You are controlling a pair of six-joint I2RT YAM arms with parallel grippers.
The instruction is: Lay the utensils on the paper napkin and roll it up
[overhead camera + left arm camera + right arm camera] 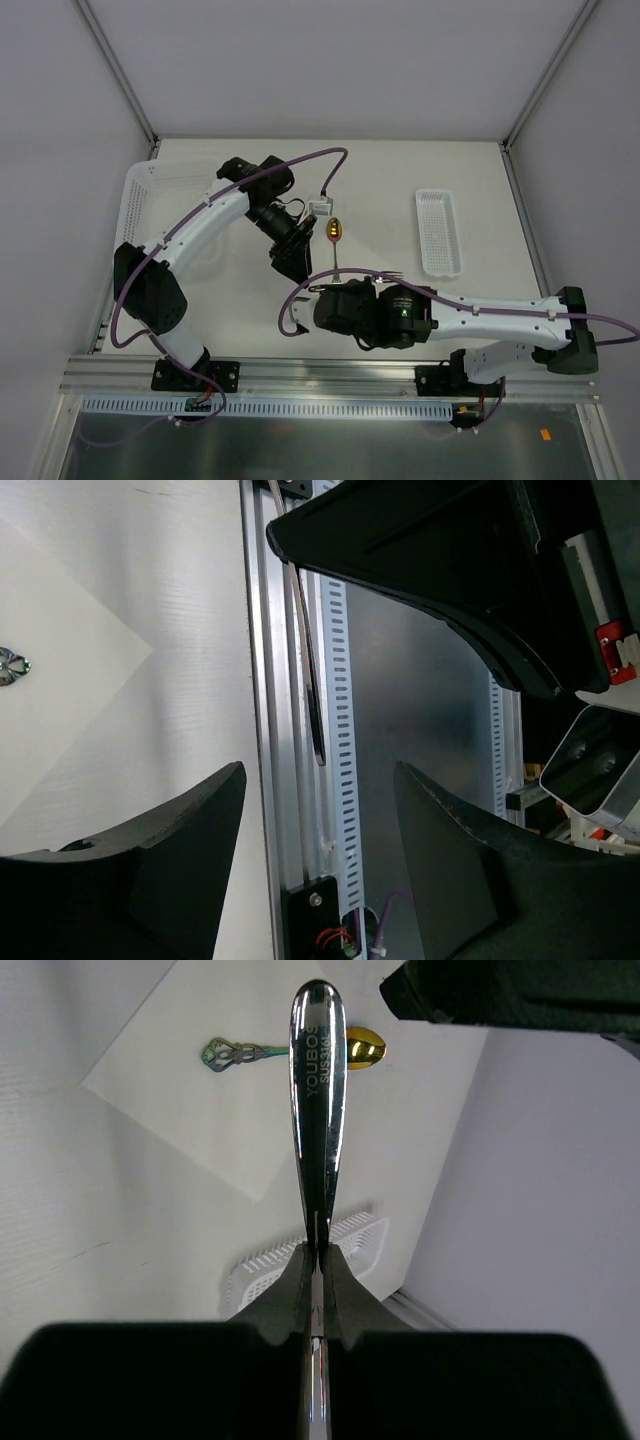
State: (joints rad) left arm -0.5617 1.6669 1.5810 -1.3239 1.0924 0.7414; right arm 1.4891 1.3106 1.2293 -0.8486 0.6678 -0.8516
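Observation:
The paper napkin [200, 1110] lies flat on the table, one corner toward the near rail [70, 700]. The spoon [336, 240] rests on it, gold bowl [365, 1047] away from me and ornate handle [232, 1054] toward me. My right gripper [318, 1250] is shut on the silver fork [318, 1090], which sticks straight out over the napkin with its stamped handle end forward. My left gripper [290, 260] hovers just left of the spoon. It stands open [320, 775] with nothing between its fingers and faces the table's near edge.
A long white perforated basket [438, 232] lies at the right of the table. A wider one [140, 195] sits at the far left [262, 1265]. The aluminium rail [275, 730] runs along the near edge. My two wrists are close together at mid table.

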